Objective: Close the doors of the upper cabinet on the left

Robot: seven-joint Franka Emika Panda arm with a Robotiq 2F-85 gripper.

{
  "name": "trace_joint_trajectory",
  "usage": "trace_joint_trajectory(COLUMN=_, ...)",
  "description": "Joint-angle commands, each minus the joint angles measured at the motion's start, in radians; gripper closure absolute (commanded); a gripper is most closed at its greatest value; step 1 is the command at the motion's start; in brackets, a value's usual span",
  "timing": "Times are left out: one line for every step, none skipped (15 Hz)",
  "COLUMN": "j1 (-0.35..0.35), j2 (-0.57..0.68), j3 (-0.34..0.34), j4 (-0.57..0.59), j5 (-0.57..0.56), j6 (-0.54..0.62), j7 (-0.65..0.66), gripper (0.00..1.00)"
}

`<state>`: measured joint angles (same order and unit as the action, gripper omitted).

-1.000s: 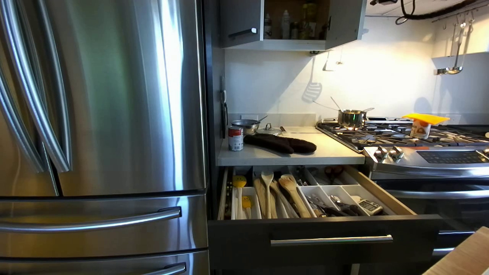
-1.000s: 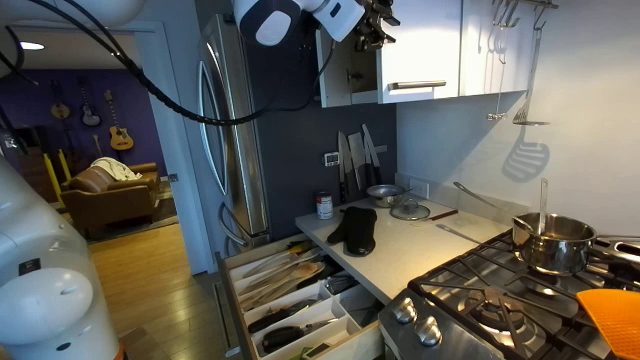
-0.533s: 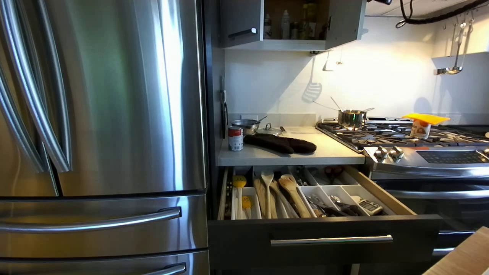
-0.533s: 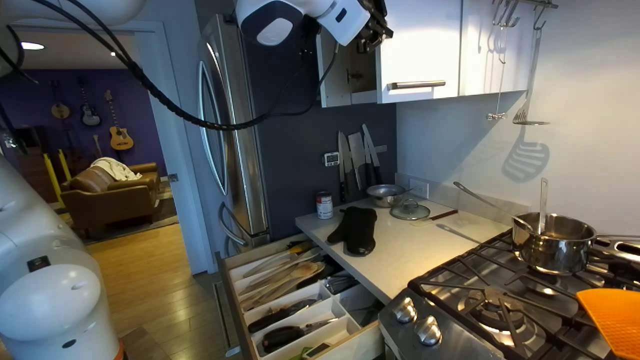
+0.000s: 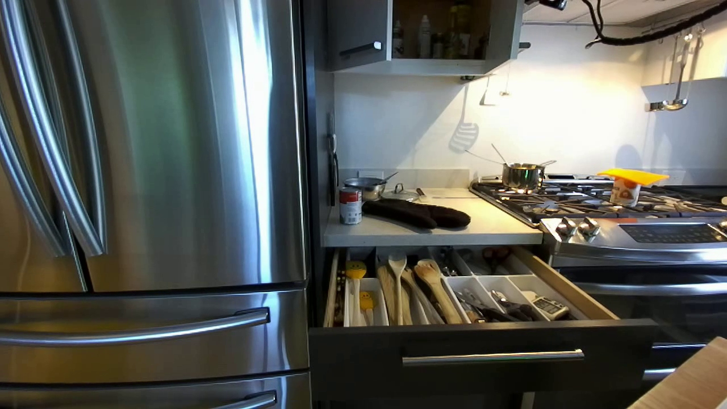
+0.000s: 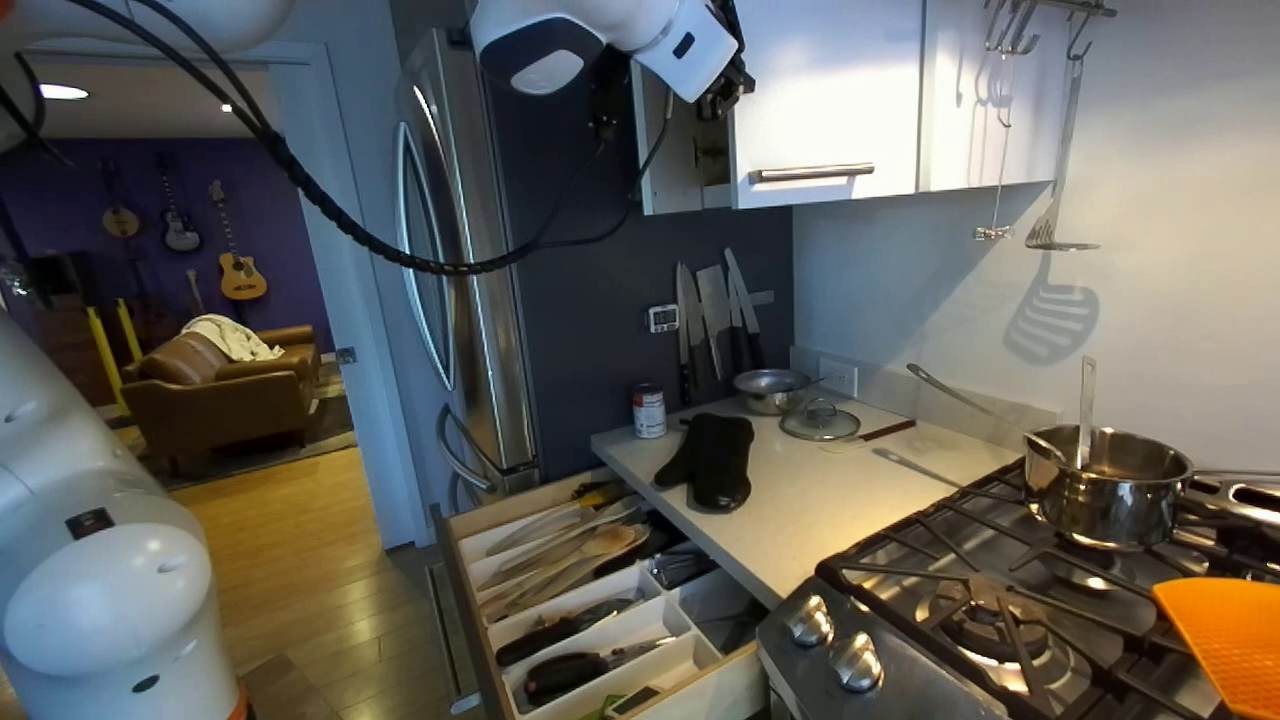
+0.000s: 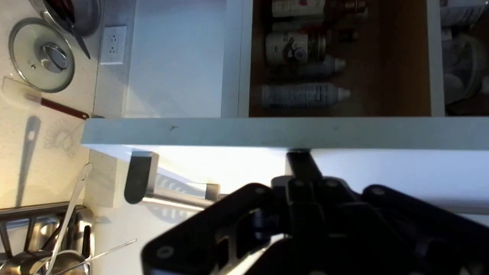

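— Item one?
— Upper cabinet [image 5: 412, 67], over the counter [image 5: 431, 238] between fridge [image 5: 193, 142] and stove [image 5: 613, 253]; bottles [image 7: 301, 95] inside.
— Item two?
— Fridge-side door [image 5: 358, 23], standing open, dark bar handle [image 5: 360, 49]; stove-side door [image 6: 835, 90], also open, white front, metal bar handle [image 6: 812, 173].
— Item three?
— Claw [image 7: 300, 154]: fingers pressed together, holding nothing, tips against the outer face of the stove-side door, near its free edge.
— Item four?
— Drawer [image 5: 483, 341], standing open beneath the counter, wooden spoons [image 5: 431, 281] inside.
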<state>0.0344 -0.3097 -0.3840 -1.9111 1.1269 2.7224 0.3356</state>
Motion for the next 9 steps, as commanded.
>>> trace_joint_trajectory(j1=0.048, j2=0.010, j3=-0.013, j4=0.013, j5=0.093, j6=0.004, j7=-0.099, gripper=1.00)
trace_joint_trajectory(j1=0.062, j2=0.020, j3=-0.013, j4=0.025, j5=0.130, j6=0.025, j7=-0.132, gripper=1.00)
trace_joint_trajectory(j1=0.073, j2=0.027, j3=-0.013, j4=0.034, j5=0.166, j6=0.037, j7=-0.156, gripper=1.00)
trace_joint_trajectory(j1=0.085, j2=0.042, j3=-0.014, j4=0.049, j5=0.211, j6=0.054, j7=-0.194, gripper=1.00)
trace_joint_trajectory(j1=0.094, j2=0.057, j3=-0.014, j4=0.065, j5=0.247, j6=0.066, j7=-0.220, gripper=1.00)
trace_joint_trajectory(j1=0.102, j2=0.074, j3=-0.013, j4=0.083, j5=0.286, j6=0.080, j7=-0.251, gripper=1.00)
trace_joint_trajectory(j1=0.109, j2=0.093, j3=-0.013, j4=0.101, j5=0.323, j6=0.088, j7=-0.281, gripper=1.00)
trace_joint_trajectory(j1=0.116, j2=0.116, j3=-0.012, j4=0.125, j5=0.365, j6=0.097, j7=-0.312, gripper=1.00)
trace_joint_trajectory(j1=0.120, j2=0.137, j3=-0.011, j4=0.144, j5=0.401, j6=0.100, j7=-0.338, gripper=1.00)
